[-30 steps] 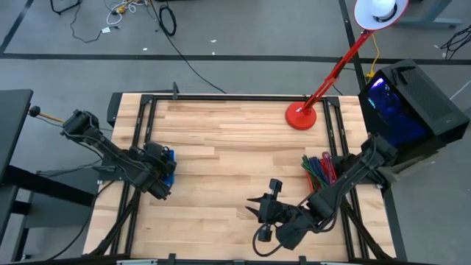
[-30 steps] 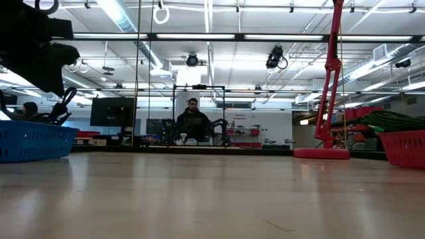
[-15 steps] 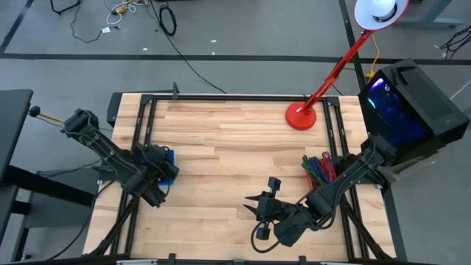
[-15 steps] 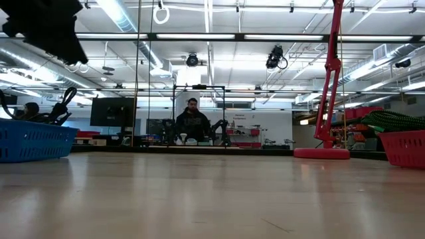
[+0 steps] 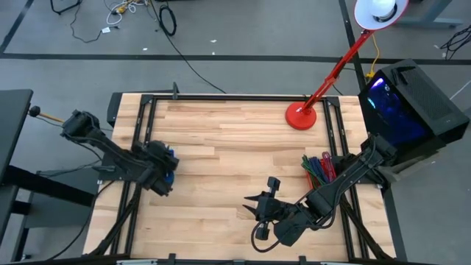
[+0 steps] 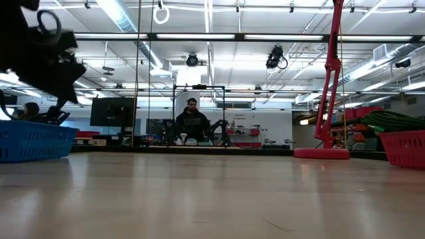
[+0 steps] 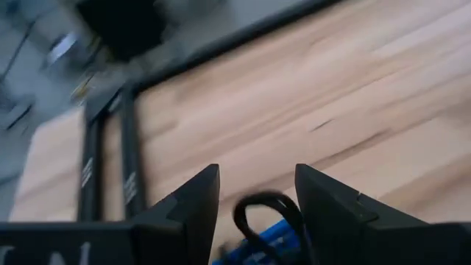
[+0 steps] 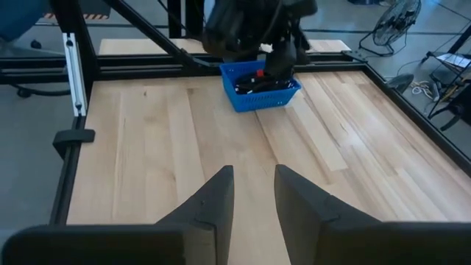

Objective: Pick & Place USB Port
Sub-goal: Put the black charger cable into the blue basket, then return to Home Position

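Observation:
A blue basket (image 5: 168,157) sits near the table's left edge, with black cables in it (image 8: 259,82). My left gripper (image 5: 159,177) hovers right over this basket, open. In its wrist view a black cable loop (image 7: 266,209) rises from the basket (image 7: 269,240) between the fingers, and I see no touch. The low view shows the gripper (image 6: 46,63) just above the basket (image 6: 34,141). My right gripper (image 5: 254,209) waits open above the table's near middle (image 8: 254,193), pointing at the basket.
A red basket of coloured cables (image 5: 319,167) stands at the right, and a red desk lamp's base (image 5: 300,115) at the far right. A lit black computer case (image 5: 403,103) stands beyond the right edge. A person (image 6: 192,123) sits far behind the table.
My left gripper rose a little and swung toward the near edge, then came back down over the blue basket. My right gripper barely moved.

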`<state>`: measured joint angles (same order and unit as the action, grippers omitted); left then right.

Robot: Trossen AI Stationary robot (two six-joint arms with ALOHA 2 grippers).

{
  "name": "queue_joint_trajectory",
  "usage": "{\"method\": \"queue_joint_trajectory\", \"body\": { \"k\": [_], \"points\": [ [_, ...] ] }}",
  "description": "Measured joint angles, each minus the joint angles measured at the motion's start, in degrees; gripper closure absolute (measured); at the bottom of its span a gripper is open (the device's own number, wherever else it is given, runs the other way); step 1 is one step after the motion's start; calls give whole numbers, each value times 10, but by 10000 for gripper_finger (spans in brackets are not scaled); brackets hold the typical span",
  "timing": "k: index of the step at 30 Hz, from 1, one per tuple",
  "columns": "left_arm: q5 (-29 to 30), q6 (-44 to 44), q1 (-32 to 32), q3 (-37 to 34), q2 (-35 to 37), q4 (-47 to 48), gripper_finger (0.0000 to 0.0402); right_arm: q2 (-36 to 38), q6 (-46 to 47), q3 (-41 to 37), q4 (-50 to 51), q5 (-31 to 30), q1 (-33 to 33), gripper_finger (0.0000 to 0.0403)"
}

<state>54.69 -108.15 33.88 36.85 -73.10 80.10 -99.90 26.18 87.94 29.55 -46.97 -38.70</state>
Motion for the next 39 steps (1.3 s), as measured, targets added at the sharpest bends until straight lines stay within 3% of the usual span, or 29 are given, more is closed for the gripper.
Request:
{"method": "queue_joint_trajectory", "body": {
  "k": [2,7,14,21,29,31,34,36,39],
  "points": [
    [-33,-19,-8,-24,0,-7,218,0,-1,0,0,0,0,303],
    [-30,-11,-10,-33,0,-37,220,0,-5,0,-2,0,0,303],
    [20,-7,-9,6,0,-8,220,0,-5,0,-5,0,1,303],
    [15,42,-9,62,0,18,220,0,-5,0,-4,0,1,303],
    [181,47,-9,86,0,-7,220,0,-27,0,1,-4,1,303],
    [223,77,-9,87,0,-37,220,0,-56,-4,7,-31,2,303],
    [267,142,-16,87,0,-85,219,0,-85,-15,48,-133,11,303],
    [282,168,-25,87,0,-120,215,2,-64,-15,101,-192,30,303],
    [291,216,-38,87,0,-172,207,6,22,-15,193,-203,81,303]
  ]
}}
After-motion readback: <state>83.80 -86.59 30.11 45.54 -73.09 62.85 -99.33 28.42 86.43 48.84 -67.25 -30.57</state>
